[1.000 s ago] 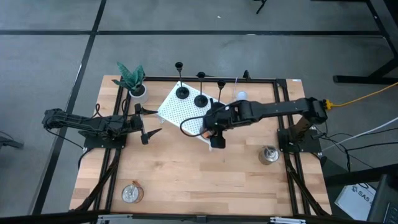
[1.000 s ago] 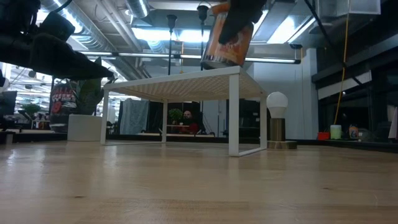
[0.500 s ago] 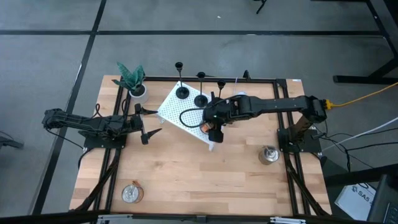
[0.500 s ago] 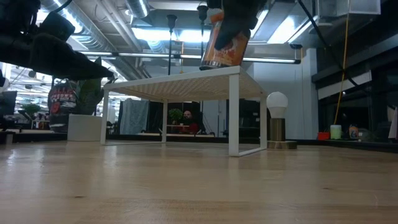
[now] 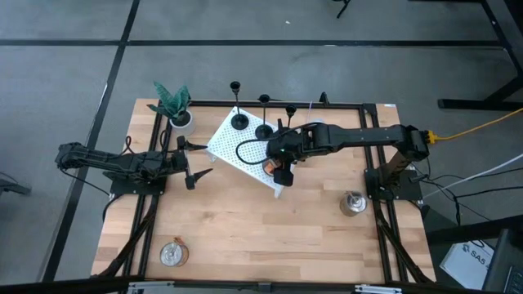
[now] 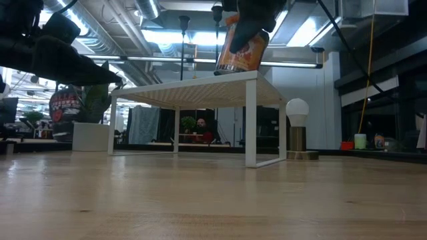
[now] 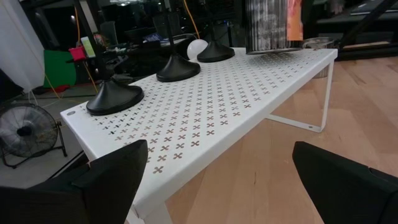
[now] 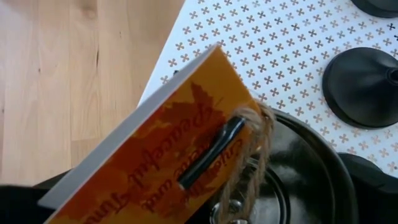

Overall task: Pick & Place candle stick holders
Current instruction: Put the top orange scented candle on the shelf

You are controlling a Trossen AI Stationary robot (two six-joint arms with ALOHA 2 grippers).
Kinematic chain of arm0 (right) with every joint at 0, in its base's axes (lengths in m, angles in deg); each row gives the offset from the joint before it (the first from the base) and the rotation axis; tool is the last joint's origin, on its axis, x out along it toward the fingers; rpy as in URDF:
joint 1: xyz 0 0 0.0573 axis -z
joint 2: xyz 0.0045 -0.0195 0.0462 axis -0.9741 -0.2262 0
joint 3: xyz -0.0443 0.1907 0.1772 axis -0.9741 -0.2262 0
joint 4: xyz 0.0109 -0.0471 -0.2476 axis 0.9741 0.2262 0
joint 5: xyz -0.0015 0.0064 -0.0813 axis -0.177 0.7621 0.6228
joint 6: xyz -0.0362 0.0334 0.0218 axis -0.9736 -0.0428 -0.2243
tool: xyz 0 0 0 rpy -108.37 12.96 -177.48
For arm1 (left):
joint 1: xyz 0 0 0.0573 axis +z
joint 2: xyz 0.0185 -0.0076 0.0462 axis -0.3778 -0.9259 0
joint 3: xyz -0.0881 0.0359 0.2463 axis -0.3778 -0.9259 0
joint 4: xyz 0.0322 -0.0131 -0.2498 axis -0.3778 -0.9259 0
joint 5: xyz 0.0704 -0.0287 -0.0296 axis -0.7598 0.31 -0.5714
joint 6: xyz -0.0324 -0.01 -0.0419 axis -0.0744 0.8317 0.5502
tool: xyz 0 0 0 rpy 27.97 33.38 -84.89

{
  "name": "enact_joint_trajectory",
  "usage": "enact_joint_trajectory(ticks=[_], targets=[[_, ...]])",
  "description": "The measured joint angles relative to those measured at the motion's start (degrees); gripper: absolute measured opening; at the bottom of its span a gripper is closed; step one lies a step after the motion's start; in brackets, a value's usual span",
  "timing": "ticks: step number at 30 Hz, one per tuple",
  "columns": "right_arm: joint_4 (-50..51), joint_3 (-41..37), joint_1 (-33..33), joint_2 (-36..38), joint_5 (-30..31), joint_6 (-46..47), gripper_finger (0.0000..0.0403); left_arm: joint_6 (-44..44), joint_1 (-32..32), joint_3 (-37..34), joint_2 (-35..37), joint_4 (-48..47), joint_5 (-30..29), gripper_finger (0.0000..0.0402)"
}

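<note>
The pale wooden worktop [image 5: 245, 229] carries a white perforated rack [image 5: 237, 151]. The right pincer [image 5: 280, 167] hangs over the rack's near corner, jaws spread wide around an orange-labelled jar [image 6: 241, 48] whose base rests tilted at the rack's edge. Just beyond it on the rack stand the candle stick holders [image 5: 239, 121]. Letting go now could be risky: so close to the edge and leaning, the jar could tip off onto the worktop. Swinging away carelessly might clip the nearest holder. The left pincer [image 5: 196, 167] waits well off to the side, open.
</note>
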Motion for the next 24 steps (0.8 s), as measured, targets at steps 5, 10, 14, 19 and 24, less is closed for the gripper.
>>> enact_joint_trajectory(ticks=[5,10,14,19,24], targets=[[-0.09,0.0,0.0,0.0,-0.05,0.02,0.0369,0.0,0.01,0.0,0.01,0.0,0.01,0.04],[-0.72,-0.02,-0.03,-0.02,-1.67,-0.47,0.0369,0.0,0.0,0.01,0.0,0.02,0.0,0.04],[-0.66,-0.02,-0.04,-0.02,-1.68,-0.51,0.0369,0.01,0.01,0.0,-0.01,0.01,0.0,0.04],[-0.58,-0.02,-0.02,-0.04,-1.66,-0.53,0.0381,0.0,0.01,0.0,0.01,0.02,0.0,0.04],[-0.6,-0.07,-0.04,-0.09,-1.92,-0.55,0.0394,0.0,-0.01,0.0,0.0,0.02,0.0,0.04]])
